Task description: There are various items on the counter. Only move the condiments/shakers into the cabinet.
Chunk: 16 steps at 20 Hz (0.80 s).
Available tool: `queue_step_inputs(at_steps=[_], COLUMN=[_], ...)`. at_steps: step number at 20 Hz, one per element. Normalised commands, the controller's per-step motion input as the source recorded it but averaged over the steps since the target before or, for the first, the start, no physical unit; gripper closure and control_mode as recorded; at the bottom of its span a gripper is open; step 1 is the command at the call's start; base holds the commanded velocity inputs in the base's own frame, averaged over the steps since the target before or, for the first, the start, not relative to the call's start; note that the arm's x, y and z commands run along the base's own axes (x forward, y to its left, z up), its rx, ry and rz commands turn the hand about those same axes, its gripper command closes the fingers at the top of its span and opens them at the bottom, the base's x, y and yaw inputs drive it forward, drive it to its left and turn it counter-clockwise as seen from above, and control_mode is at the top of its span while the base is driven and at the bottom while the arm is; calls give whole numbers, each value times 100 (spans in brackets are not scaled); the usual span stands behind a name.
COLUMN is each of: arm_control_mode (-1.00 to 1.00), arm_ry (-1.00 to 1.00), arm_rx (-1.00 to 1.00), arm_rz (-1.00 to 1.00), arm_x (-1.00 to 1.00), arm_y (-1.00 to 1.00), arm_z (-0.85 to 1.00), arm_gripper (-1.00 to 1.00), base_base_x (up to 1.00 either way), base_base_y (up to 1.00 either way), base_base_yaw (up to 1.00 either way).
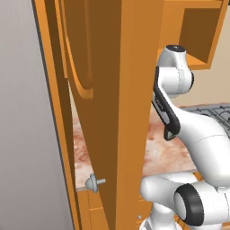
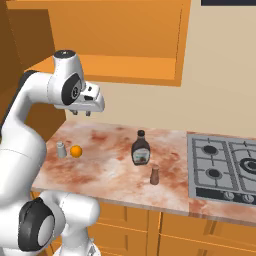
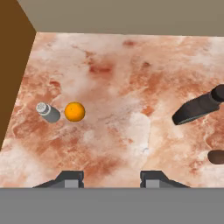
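A small brown shaker stands on the pinkish counter, near its front edge. A dark brown bottle stands just behind it. In the hand view the bottle is at the right and the brown shaker is cut off by the right edge. My gripper hangs high over the counter's left part, below the cabinet, whose plain shelf shows. In the hand view the gripper is open with nothing between its fingertips, well clear of both items.
A small grey shaker and an orange sit together at the counter's left. The grey gas hob lies to the right. A tall orange door stands open close to the left base camera, above a drawer knob.
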Motion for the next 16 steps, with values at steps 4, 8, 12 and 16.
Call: queue_step_inputs(at_steps=[4, 8, 12, 16], arm_control_mode=[-100, -100, -100, -100], arm_ry=[0, -4, -9, -16], arm_rx=[0, 2, 13, 19], arm_rz=[0, 4, 4, 5], arm_x=[-7, -16, -46, -66], arm_y=[-10, -80, -100, -99], arm_z=[-6, -23, -38, -40], arm_gripper=[-100, -100, -100, -100], base_base_x=[0, 0, 0, 0], base_base_y=[0, 0, 0, 0], base_base_yaw=[0, 0, 0, 0])
